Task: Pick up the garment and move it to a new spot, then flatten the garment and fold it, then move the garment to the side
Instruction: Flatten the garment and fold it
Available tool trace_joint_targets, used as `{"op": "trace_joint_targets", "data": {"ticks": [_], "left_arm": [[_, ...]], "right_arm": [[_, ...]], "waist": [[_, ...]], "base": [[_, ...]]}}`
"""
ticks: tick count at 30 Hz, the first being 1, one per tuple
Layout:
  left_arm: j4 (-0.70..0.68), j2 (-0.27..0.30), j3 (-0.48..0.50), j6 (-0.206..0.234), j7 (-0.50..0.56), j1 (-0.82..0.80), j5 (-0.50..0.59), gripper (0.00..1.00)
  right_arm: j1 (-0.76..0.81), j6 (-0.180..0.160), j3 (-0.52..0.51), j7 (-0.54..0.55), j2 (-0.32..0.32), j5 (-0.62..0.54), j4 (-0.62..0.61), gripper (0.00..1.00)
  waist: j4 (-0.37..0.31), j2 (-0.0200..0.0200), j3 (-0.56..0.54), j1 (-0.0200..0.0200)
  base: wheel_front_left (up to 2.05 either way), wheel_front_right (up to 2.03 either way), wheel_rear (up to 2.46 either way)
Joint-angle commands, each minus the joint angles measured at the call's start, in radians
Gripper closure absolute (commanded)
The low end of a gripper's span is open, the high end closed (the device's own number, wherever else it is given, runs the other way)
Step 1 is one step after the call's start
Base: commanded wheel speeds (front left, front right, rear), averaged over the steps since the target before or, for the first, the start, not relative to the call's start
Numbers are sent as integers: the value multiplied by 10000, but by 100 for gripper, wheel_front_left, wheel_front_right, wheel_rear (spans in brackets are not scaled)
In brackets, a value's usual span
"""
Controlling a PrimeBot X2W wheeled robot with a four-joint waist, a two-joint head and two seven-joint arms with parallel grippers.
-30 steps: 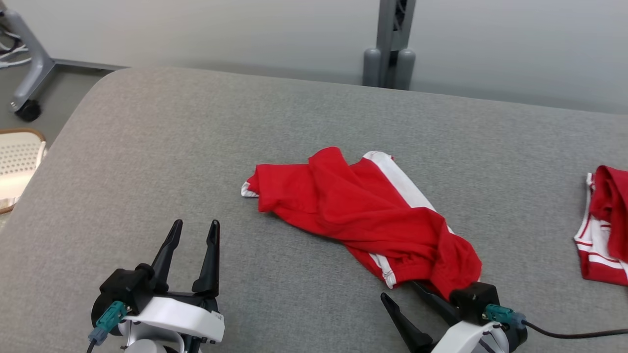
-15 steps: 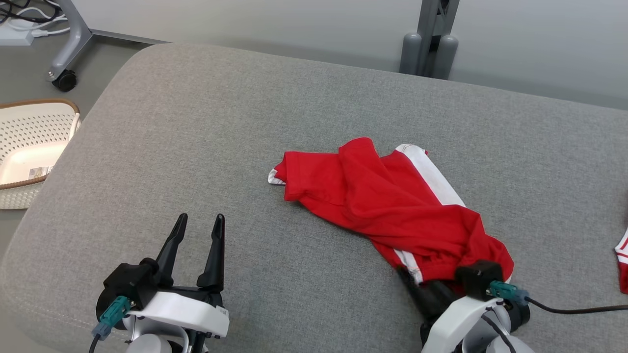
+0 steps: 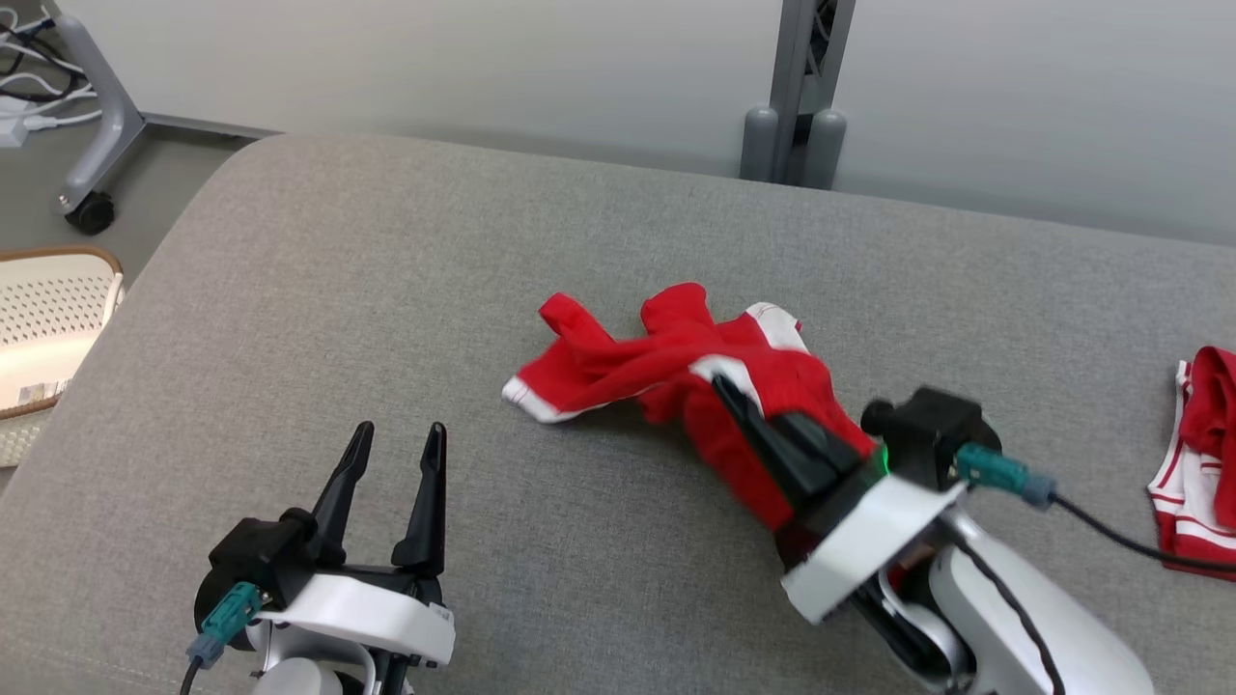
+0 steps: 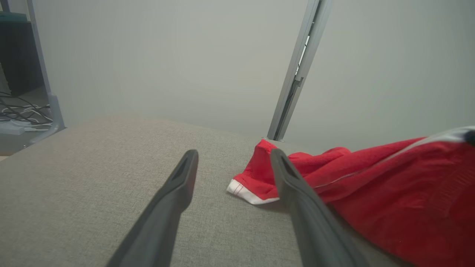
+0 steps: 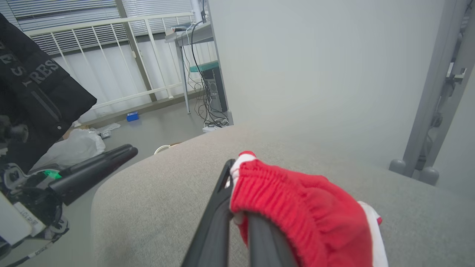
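Right tool: fingers closed together, pinching the elasticated edge of the garment. In the right wrist view the red cloth is bunched over one finger and hides most of it.

Left tool: fingers spread wide, nothing between them, not touching any cloth. It sits at the near edge of the worktop, well to the left of the post and much nearer the robot than it.

Garment: red with white trim, crumpled, on the grey fabric worktop in front of the post and slightly to its left. The end away from the right tool, with a white hem, lies on the fabric. The gripped end is gathered at the fingers.

Second red-and-white garment: on the worktop far to the right of the post, apart from the first.

Basket: pale, perforated, off the worktop far to the left of the post.
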Motion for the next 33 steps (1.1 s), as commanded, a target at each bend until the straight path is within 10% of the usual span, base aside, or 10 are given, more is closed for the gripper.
{"op": "trace_joint_targets", "data": {"ticks": [1, 14, 33], "left_arm": [[33, 44, -2, 22, -46, 25, -60, 0], [-7, 42, 65, 103, -46, 343, -257, 0], [-39, 44, -10, 100, -46, 298, -264, 0]], "right_arm": [[-543, 0, 123, 94, -96, 36, -395, 100], [-2340, 0, -93, 614, -123, 1483, -2641, 100], [447, 0, -2345, 3735, -1578, 1295, 1742, 100]], "waist": [[-70, 0, -177, 0], [-70, 0, -563, 0], [-326, 0, -443, 0]], "base": [[0, 0, 0], [0, 0, 0], [0, 0, 0]]}}
